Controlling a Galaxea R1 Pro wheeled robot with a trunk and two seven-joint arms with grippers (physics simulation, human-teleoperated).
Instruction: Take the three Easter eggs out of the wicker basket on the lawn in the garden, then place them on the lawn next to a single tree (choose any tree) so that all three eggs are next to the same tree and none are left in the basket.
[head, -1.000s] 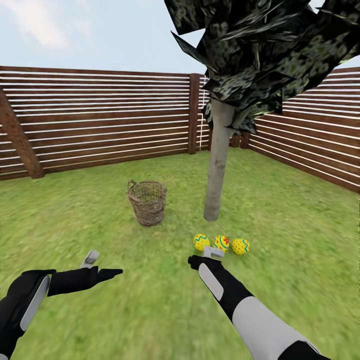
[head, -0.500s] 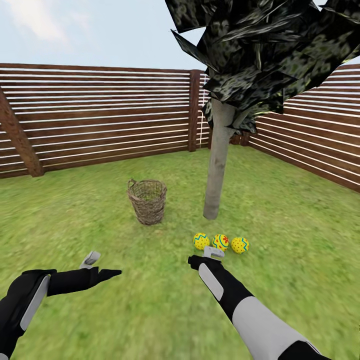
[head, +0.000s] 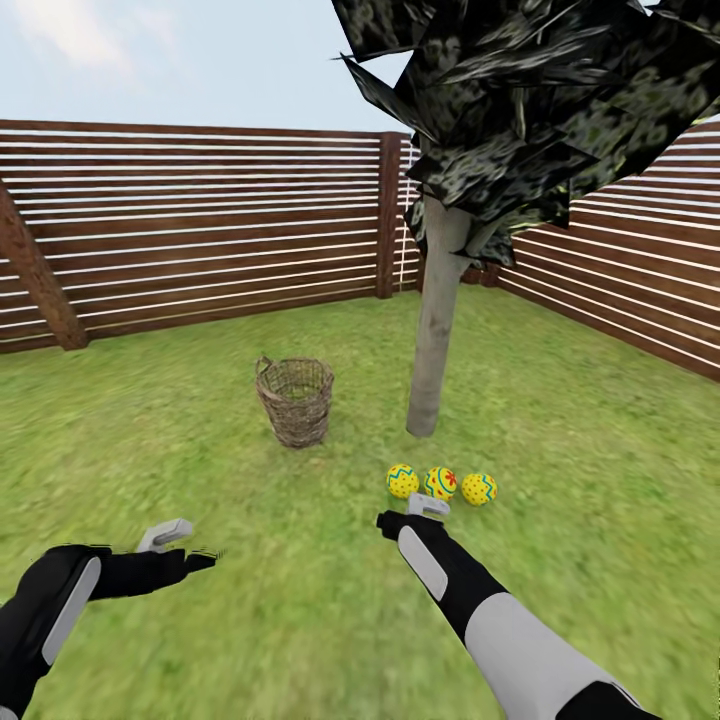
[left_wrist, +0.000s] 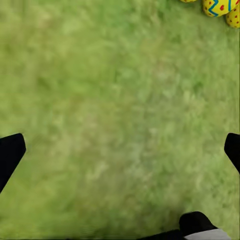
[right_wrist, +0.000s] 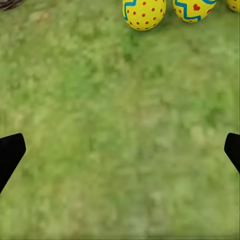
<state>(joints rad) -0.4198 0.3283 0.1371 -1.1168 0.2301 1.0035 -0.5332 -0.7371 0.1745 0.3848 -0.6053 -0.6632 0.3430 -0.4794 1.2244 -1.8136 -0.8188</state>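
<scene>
Drooping since before, left gripper (head: 190, 545) gapes like right gripper (head: 428, 507), seemingly, near three Easter eggs (head: 440, 484).

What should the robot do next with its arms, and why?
Probably just pull both grippers back a little and stop. The three Easter eggs lie in a row on the lawn beside the tree, the wicker basket looks empty through its weave, and both grippers are open, holding nothing.
</scene>
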